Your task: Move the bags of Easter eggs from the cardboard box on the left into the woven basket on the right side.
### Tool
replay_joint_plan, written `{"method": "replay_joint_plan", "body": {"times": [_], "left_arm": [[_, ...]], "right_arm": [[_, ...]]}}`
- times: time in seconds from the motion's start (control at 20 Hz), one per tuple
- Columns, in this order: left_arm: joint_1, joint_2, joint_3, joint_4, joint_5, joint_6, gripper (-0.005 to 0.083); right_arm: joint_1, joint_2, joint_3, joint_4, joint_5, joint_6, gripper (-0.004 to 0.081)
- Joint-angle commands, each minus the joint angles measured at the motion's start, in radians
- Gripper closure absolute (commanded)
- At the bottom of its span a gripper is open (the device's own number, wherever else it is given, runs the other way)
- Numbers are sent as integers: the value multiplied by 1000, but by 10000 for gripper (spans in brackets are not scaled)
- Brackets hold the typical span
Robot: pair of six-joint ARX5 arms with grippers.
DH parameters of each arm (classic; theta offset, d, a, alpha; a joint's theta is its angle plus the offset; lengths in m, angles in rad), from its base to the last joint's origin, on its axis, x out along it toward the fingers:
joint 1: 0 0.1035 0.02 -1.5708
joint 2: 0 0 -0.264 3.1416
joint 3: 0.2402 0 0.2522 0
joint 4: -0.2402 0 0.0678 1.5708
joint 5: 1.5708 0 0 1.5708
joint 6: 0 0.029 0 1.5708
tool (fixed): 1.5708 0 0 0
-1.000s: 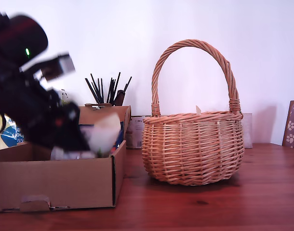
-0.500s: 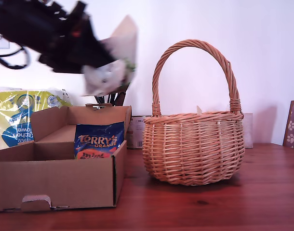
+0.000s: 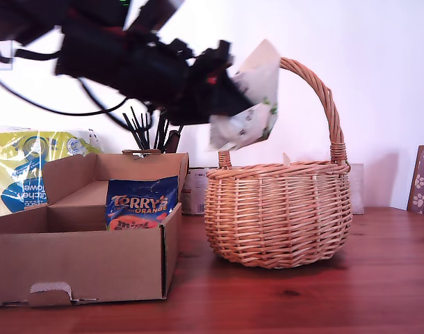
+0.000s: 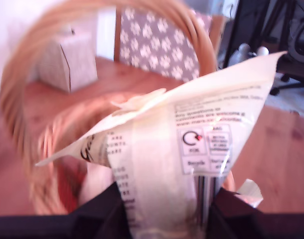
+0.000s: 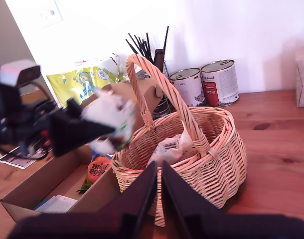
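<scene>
First claw (image 3: pixel 222 104) clamped on white bag (image 3: pixel 248 97)

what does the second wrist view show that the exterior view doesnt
Only the second wrist view shows the basket's inside, where a pale bag already lies, and two tins behind it.

Only the exterior view shows the Terry's Orange name on the blue bag standing in the box and the paw-print chair back at its right edge.

Both show the woven basket, the kitchen towel pack, and my first gripper carrying a white bag toward the basket's handle.
</scene>
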Motion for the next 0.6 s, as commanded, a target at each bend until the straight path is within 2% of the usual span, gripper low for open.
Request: {"method": "replay_joint_plan", "body": {"times": [0.0, 0.3, 0.55], "left_arm": [[-11, 57, 53, 8, -8, -3, 558], [-27, 264, 263, -121, -35, -2, 558], [-47, 348, 336, -196, -36, -3, 558]], "right_arm": [[2, 3, 1, 8, 0, -2, 782], [2, 3, 1, 8, 0, -2, 782], [2, 3, 1, 10, 0, -1, 782]]}}
